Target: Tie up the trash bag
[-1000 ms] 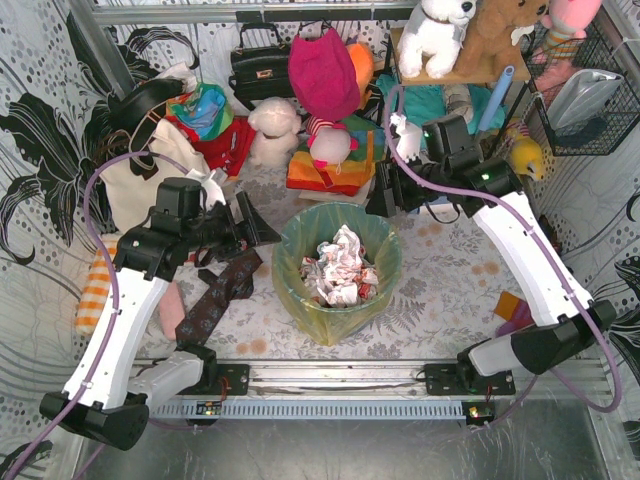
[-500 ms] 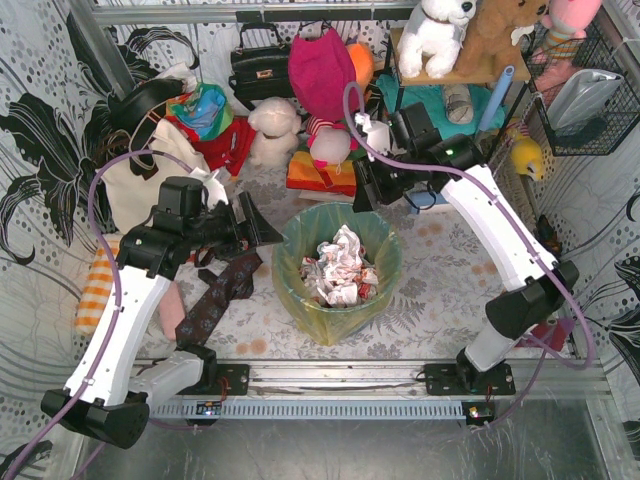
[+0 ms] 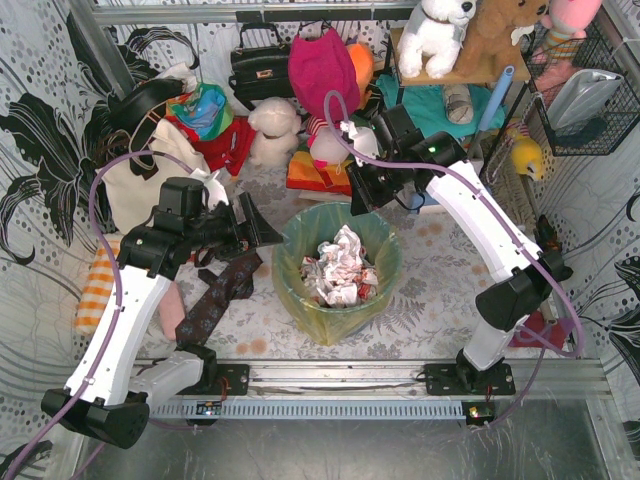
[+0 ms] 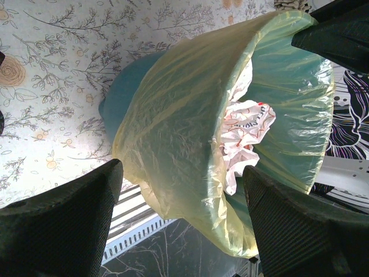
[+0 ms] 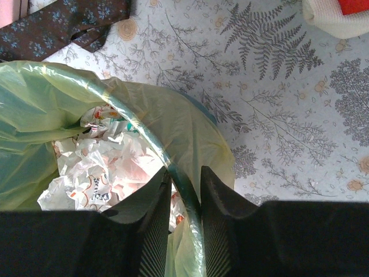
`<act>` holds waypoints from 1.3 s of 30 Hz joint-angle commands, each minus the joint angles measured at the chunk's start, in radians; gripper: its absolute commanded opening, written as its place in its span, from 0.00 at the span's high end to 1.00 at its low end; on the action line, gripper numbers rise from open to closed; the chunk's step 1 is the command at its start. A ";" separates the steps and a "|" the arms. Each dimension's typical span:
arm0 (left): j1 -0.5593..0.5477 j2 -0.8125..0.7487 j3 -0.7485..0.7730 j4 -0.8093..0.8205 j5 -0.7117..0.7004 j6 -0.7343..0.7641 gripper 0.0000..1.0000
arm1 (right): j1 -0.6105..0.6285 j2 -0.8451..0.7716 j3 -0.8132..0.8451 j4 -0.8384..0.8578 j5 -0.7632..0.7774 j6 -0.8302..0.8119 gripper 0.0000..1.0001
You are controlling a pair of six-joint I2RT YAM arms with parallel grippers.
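Note:
The trash bag (image 3: 298, 292) is a thin yellow film lining a teal bucket (image 4: 122, 95), its edge folded over the rim. Crumpled white-and-red paper (image 3: 340, 265) fills it. My right gripper (image 3: 362, 200) is at the bag's far rim; in the right wrist view its fingers (image 5: 184, 176) straddle the rim and bag film (image 5: 190, 127) with a narrow gap, a sliver of space still beside the left finger. My left gripper (image 3: 255, 225) hovers wide open at the bag's left side; in the left wrist view (image 4: 181, 170) the bag (image 4: 173, 115) lies between its spread fingers, untouched.
A dark patterned tie (image 3: 215, 295) lies left of the bucket. Soft toys, a black handbag (image 3: 258, 65), a cream tote (image 3: 140, 175) and folded cloths crowd the back. A wire basket (image 3: 590, 90) hangs at the right. The metal rail (image 3: 330, 378) runs along the near edge.
The right arm swung left and down to the bag's far rim, and its jaws narrowed around it. The left arm has not moved.

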 commanded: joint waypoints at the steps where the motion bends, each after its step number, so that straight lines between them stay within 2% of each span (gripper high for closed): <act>1: -0.004 -0.004 0.009 0.037 0.004 0.020 0.08 | 0.006 -0.020 0.023 -0.016 0.060 0.008 0.77; 8: -0.004 0.005 0.030 0.033 -0.002 0.021 0.08 | 0.006 -0.057 -0.002 0.008 0.124 0.061 0.89; 14: -0.003 0.017 0.052 0.038 0.001 0.015 0.08 | 0.005 -0.157 -0.097 0.056 0.212 0.192 0.99; 23: -0.004 0.053 0.056 0.059 -0.015 0.018 0.09 | 0.005 -0.264 -0.217 0.053 0.350 0.410 1.00; 28: -0.004 0.073 0.053 0.095 -0.007 0.013 0.09 | 0.005 -0.290 -0.266 0.050 0.393 0.464 1.00; 33: -0.004 0.090 0.054 0.117 0.005 0.016 0.09 | 0.005 -0.317 -0.313 0.112 0.392 0.462 0.80; 36: -0.004 0.097 0.060 0.117 0.000 0.023 0.09 | 0.005 -0.319 -0.301 0.121 0.407 0.456 0.59; 39: -0.003 0.097 0.069 0.117 -0.024 0.027 0.09 | 0.005 -0.327 -0.262 0.118 0.438 0.451 0.46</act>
